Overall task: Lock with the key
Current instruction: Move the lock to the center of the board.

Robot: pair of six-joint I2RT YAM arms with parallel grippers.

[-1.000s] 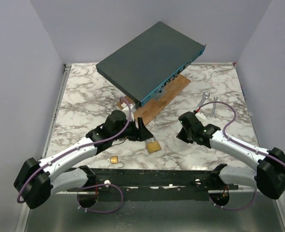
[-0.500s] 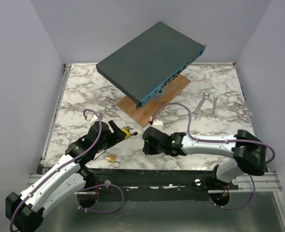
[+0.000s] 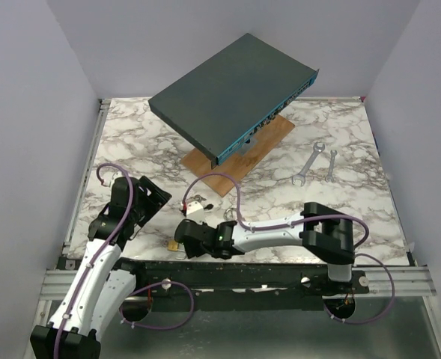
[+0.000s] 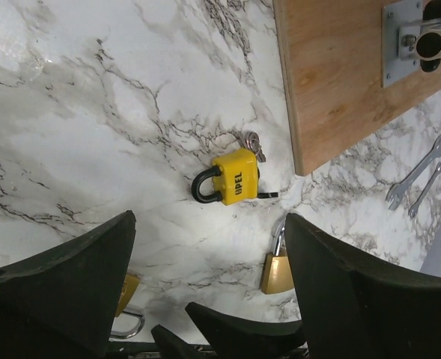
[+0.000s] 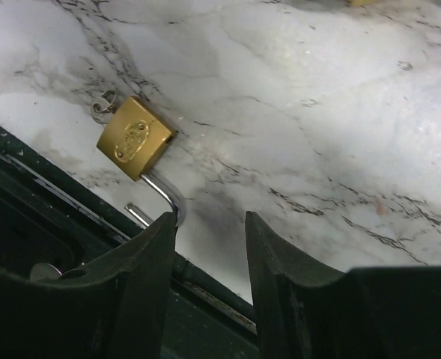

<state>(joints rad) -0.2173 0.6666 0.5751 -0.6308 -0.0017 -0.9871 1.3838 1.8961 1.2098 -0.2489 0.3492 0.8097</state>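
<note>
— Starting at the left: what of the left gripper [image 4: 209,228]?
— Spread wide and gripping nothing. Hangs tilted over the bench [image 3: 130,142] toward the near-left corner, probably held aside to leave the other arm room.
— And next along the near edge?
— A small brass padlock [image 5: 135,138], lying flat right by that edge, shackle [image 5: 162,188] seemingly sprung open. Likely the lock meant by the task, judging by the right gripper [image 5: 211,224] poised just above it.
— Closed on anything?
— No. Jaws parted only a little, empty, lined up over the shackle end. Reaches across from the right side of the bench to get there.
— Any key?
— A key ring [image 5: 102,105] at the end of the body opposite the shackle. A key seems to be in the keyhole.
— Further right?
— A yellow padlock [image 4: 235,176], shut by the look of it, with keys [image 4: 251,142] touching one end, just short of the wooden board [image 4: 332,75]. Then a second brass padlock [image 4: 278,273], caught best by the left wrist camera, its body hidden under the right arm from above.
— And the rest?
— A dark box [image 3: 231,93] propped over the board toward the far edge, covering most of its mount. Two spanners [image 3: 314,161] well apart from the locks, toward the right edge, plainly no part of this job.
</note>
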